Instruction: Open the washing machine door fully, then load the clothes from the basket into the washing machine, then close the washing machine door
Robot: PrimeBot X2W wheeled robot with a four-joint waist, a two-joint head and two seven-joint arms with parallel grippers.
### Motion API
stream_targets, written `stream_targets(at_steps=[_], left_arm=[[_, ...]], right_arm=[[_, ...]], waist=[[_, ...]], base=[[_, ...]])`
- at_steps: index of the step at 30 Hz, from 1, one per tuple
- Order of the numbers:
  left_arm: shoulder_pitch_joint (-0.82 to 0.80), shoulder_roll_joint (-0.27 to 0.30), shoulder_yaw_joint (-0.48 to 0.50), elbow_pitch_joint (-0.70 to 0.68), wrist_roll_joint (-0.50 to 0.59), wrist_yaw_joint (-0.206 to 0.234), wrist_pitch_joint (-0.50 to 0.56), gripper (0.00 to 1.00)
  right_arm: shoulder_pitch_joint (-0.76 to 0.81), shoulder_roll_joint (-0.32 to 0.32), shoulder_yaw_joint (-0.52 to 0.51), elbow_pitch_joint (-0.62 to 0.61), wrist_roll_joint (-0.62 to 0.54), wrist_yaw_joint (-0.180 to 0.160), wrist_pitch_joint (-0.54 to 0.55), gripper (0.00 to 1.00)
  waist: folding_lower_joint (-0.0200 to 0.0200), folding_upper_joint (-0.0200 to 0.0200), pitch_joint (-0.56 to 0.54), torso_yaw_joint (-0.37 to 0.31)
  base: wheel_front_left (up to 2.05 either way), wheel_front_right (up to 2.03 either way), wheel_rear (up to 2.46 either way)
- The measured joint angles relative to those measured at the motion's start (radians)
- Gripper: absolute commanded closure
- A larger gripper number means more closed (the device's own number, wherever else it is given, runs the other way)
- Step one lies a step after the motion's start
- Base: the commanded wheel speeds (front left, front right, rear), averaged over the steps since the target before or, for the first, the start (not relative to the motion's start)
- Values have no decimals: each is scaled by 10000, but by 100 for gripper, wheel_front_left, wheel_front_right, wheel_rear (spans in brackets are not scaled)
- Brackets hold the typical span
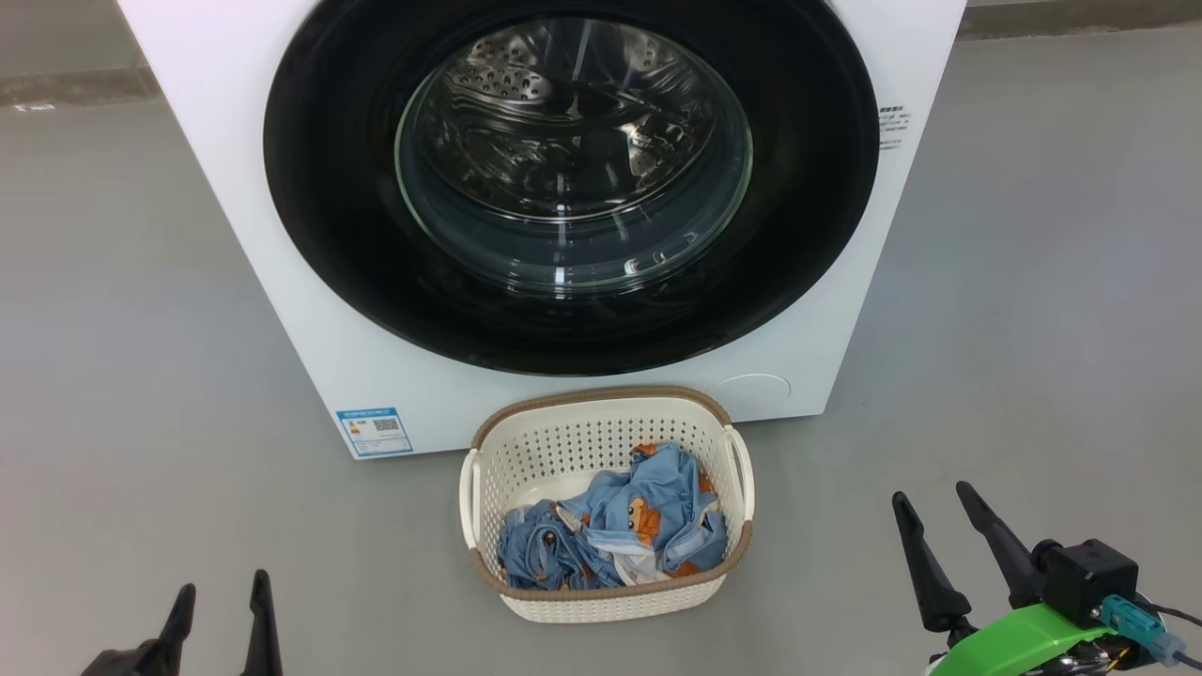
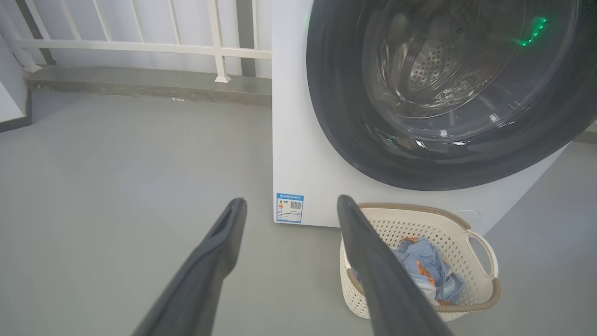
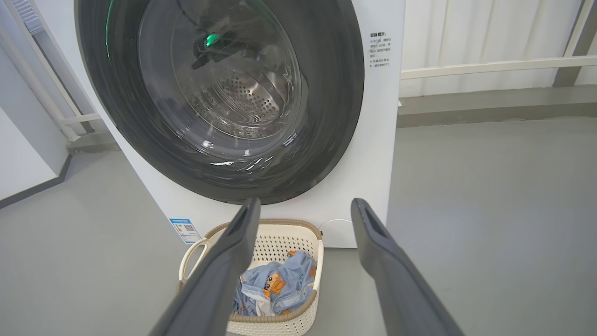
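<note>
The white washing machine (image 1: pixel 235 122) faces me with its round black door (image 1: pixel 329 235) shut flat against the front; the steel drum shows through the glass window (image 1: pixel 573 160). On the floor in front stands the cream basket (image 1: pixel 601 432) holding the light blue bear-print clothes (image 1: pixel 620 526). My left gripper (image 1: pixel 221 596) is open at the lower left, well left of the basket. My right gripper (image 1: pixel 930 502) is open at the lower right, right of the basket. Both hold nothing. The wrist views show the door (image 2: pixel 336 116) (image 3: pixel 336 116) and the basket (image 2: pixel 447 224) (image 3: pixel 294 231) ahead.
Grey floor (image 1: pixel 141 376) spreads on both sides of the machine. A blue label sticker (image 1: pixel 374 431) sits at the machine's lower left corner. White railings (image 2: pixel 140 46) and a low grey kerb (image 3: pixel 489 105) run behind the machine.
</note>
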Motion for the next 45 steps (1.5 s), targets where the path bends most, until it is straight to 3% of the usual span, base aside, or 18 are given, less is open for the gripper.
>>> stream_targets(at_steps=[12, 45], left_arm=[[6, 6, 144, -6, 1377, -2, -291, 0], [11, 13, 169, 4, 1375, -12, -291, 0]], right_arm=[[0, -36, -56, -48, -1373, 0, -326, 0], [0, -27, -140, -71, -1482, 0, -326, 0]], waist=[[0, 0, 14, 16], [0, 0, 69, -20]], base=[[0, 0, 0], [8, 8, -16]])
